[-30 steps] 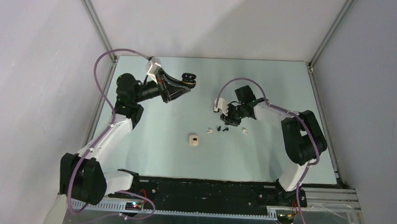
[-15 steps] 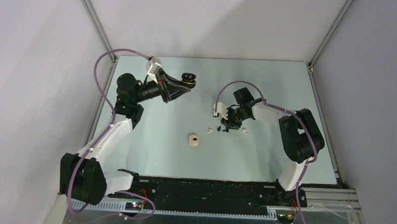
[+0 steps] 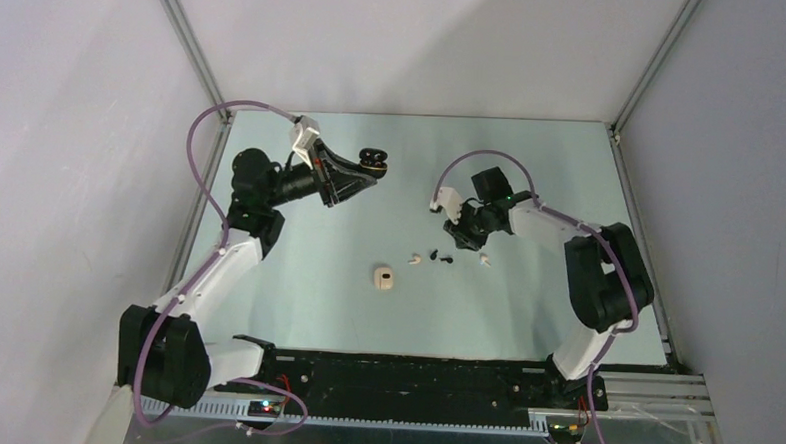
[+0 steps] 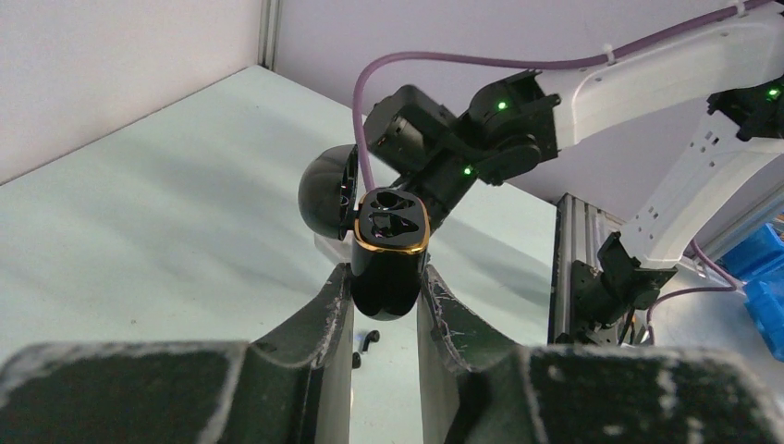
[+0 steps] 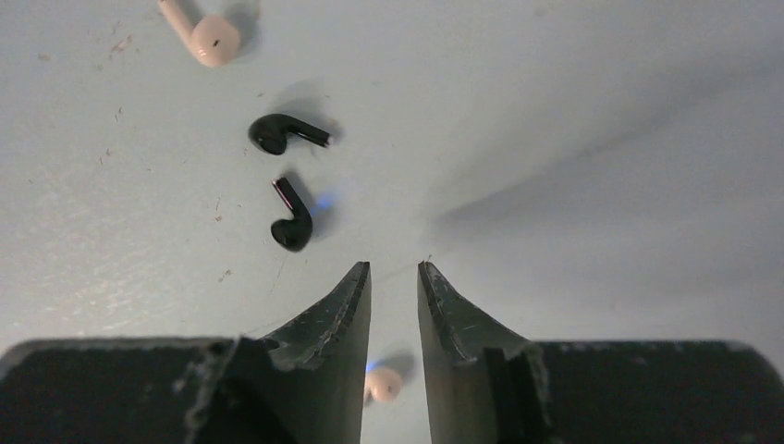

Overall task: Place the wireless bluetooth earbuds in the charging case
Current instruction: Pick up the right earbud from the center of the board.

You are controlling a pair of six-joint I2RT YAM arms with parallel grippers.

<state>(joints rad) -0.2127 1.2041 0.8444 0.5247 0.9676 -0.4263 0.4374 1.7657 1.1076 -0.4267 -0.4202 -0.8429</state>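
Two arms are seen over a pale green worktop [image 3: 305, 308]. The left tool [image 4: 384, 275] is held above the far left part and is clamped on the lower body of a black charging case [image 4: 390, 245], whose lid is hinged open and whose two recesses are shown. The right tool [image 5: 393, 270] is held low over the worktop, its jaws parted only narrowly, with nothing between them. A cream charging case [image 3: 384, 278] is lying near the middle. One black earbud [image 5: 292, 227] is lying just ahead and left of the right tool's tips, a second black earbud [image 5: 282, 132] beyond it, a cream earbud [image 5: 208, 32] farther off, and another cream earbud [image 5: 382, 384] beneath the tool.
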